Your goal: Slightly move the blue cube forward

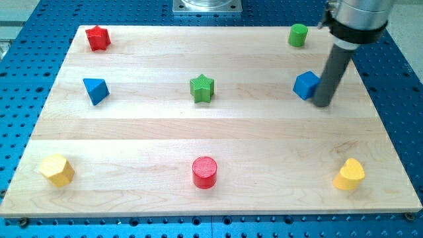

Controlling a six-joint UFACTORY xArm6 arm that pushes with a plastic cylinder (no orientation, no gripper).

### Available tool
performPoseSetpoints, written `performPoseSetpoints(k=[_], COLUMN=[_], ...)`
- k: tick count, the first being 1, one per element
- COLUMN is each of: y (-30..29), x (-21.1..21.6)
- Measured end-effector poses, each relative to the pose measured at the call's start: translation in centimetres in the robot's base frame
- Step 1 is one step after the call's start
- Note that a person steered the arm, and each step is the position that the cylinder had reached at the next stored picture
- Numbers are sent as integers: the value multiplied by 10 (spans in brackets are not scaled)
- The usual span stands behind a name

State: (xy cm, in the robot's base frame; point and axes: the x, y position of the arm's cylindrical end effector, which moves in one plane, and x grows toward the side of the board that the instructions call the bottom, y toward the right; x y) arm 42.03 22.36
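Note:
The blue cube (305, 85) sits on the wooden board (211, 132) at the view's right, upper half. My rod comes down from the view's top right, and my tip (323, 103) rests on the board right beside the cube, at its right and slightly lower side, touching or almost touching it.
A green cylinder (298, 35) stands above the cube near the board's top edge. A green star (202, 88) is at the centre, a blue triangular block (96, 90) at the left, a red star (98, 38) top left. A yellow hexagonal block (56, 170), a red cylinder (204, 172) and a yellow block (349, 174) line the bottom.

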Motion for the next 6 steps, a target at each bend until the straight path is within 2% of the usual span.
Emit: performPoseSetpoints(k=[1, 3, 4, 6], y=[30, 6, -30, -24], x=[-23, -63, -63, -73])
